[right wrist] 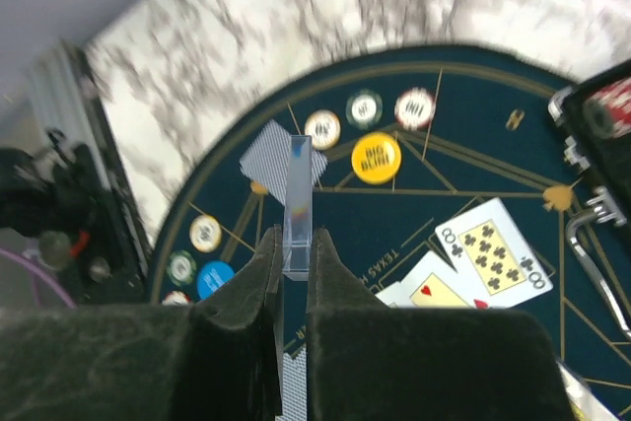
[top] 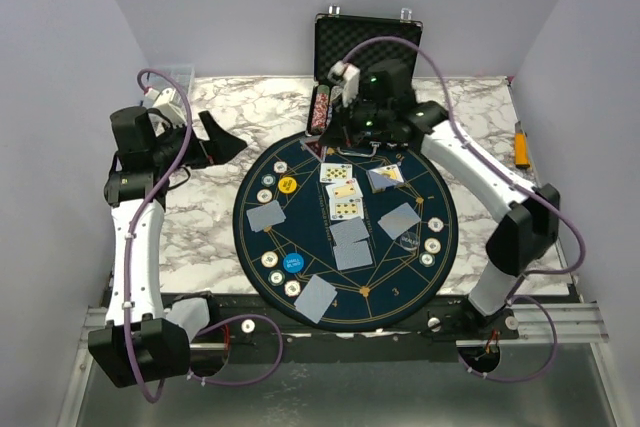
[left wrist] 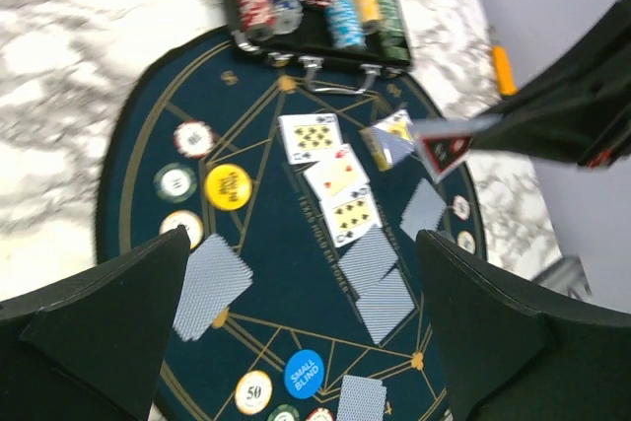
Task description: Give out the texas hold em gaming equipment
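From above, we see the round mat (top: 305,222) on the marble table (top: 200,227), with the open chip case (top: 365,37) at its 12 o'clock. Face-up cards (top: 345,190) run down the middle and grey-backed cards (top: 316,297) lie around them. The yellow Big Blind disc (top: 287,185) sits at 10 o'clock and the blue Small Blind disc (top: 292,264) at 7. The right arm (top: 470,162) reaches in over the 12 o'clock edge. The left claw (top: 218,139) hangs off the mat, out past 10 o'clock.

In the left wrist view, the left claw's jaws are spread wide with nothing between them. From 2 o'clock in that view a thin flat piece with a red mark juts in. We take it for a playing card, the held card (left wrist: 444,145).

In the right wrist view, the right claw (right wrist: 296,248) is pinched tight on that card, seen edge-on. It is up off the mat, with the Big Blind disc ahead at 1 o'clock and face-up cards at 4.

We judge the step in hand to be laying this card down. To do it well, we turn it flat over a bare patch and lower it close to the felt. We let go only there, clear of the neighbouring cards and discs, with the left arm kept parked aside.
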Motion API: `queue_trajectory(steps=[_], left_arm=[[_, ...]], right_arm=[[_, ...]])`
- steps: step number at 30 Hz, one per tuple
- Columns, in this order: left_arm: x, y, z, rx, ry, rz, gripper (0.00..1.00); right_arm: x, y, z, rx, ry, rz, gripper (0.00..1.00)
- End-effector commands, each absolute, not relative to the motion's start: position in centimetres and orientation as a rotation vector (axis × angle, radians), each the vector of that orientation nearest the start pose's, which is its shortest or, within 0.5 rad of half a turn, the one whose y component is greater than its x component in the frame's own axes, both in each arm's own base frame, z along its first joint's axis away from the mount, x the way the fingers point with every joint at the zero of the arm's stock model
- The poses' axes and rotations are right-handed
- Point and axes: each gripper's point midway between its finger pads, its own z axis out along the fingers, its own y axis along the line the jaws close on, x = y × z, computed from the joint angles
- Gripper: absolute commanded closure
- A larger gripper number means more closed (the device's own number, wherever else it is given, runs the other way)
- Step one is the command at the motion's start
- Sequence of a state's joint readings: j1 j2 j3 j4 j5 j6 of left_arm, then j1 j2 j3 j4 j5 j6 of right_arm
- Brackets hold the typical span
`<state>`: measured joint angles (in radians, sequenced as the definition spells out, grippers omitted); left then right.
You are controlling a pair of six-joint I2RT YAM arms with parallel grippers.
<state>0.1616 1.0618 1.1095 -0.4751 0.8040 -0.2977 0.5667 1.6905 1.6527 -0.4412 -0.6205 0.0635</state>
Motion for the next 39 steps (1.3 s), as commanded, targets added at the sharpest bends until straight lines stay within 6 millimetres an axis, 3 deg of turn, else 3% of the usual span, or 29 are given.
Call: queue_trajectory(steps=[1,6,15,27,39], left_arm=[[30.6,-4.4,28.2,-0.110,2.068,-0.674,0.01],[30.5,-2.4,27.5,-0.161,2.090,-0.606,0.02],[30.0,-1.8,26.2,-0.215,2.103,-0.601,0.02],[30.6,-1.4,26.3,-0.227,2.100,-0.596,0.02],[30.7,-1.4,26.2,-0.241,2.100,-0.601,0.01]], right_arm=[[33.0,35.6,21.5,-1.156,2.038,0.774,0.99],[33.6,37.6,16.1,-1.200,2.095,0.636,0.99],[33.9,39.3,10.4,-1.207,2.187,0.526,0.99],[35.8,39.9,8.3,-1.158,2.221,0.453,0.99],[38.5,39.9,7.6,-1.036,2.231,0.340,1.00]])
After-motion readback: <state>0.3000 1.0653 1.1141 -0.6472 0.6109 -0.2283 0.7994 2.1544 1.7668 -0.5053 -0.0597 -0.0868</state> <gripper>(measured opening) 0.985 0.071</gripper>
